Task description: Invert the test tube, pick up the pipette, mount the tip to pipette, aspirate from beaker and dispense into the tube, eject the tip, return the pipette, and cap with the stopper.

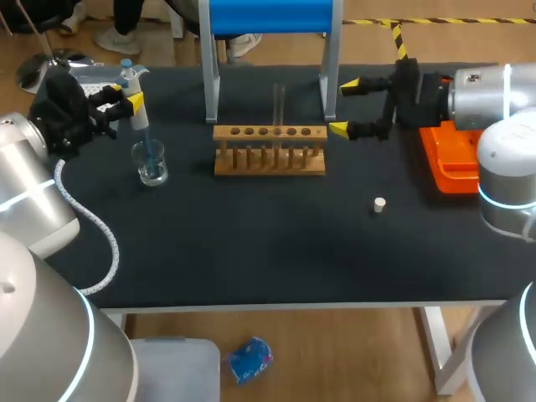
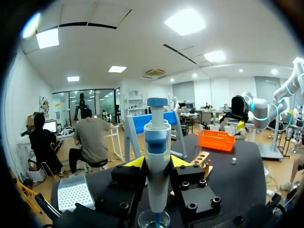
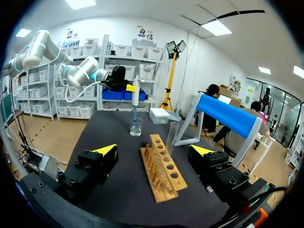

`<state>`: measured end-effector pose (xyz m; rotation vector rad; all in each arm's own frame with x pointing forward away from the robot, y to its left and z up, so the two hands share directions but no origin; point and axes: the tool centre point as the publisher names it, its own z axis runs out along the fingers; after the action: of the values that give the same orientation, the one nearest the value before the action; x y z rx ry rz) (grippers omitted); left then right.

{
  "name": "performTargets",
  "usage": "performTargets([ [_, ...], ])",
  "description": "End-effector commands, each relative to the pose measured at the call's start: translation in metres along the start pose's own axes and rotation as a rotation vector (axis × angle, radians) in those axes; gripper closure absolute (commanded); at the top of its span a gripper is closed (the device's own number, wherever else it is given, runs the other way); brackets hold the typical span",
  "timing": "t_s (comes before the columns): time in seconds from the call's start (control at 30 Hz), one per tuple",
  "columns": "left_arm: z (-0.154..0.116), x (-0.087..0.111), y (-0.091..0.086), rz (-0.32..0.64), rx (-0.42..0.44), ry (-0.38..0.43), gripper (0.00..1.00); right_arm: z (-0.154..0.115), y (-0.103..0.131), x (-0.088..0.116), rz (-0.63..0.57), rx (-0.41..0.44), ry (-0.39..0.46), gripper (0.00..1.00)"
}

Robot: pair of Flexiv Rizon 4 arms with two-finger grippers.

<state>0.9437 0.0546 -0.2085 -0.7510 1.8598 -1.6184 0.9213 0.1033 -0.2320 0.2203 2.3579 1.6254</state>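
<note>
Glass beaker (image 1: 153, 172), upper left, has pipette (image 1: 141, 127) tip in it; L gripper (image 1: 132, 102) clamped on pipette. R gripper (image 1: 344, 106), upper right beside rack (image 1: 269, 152), fingers apart

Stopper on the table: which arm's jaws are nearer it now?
Right. The right arm has its jaws open by the rack end, beyond the stopper. The left arm is far across the table, jaws shut on the pipette above the beaker.

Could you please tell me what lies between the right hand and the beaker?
The rack, holding the tube, stands between the right hand and the beaker, as the right wrist view shows.
</note>
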Motion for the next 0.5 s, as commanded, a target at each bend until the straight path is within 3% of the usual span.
performTargets([
  [0.03,0.0004,-0.0003,-0.0008,-0.001,-0.003,0.001,1.00,0.0162,-0.0028,-0.0077,0.005,0.024,0.013,0.00],
  [0.5,0.0004,-0.0003,-0.0008,-0.001,-0.003,0.001,1.00,0.0145,-0.0070,-0.0062,0.021,0.017,-0.017,0.00],
])
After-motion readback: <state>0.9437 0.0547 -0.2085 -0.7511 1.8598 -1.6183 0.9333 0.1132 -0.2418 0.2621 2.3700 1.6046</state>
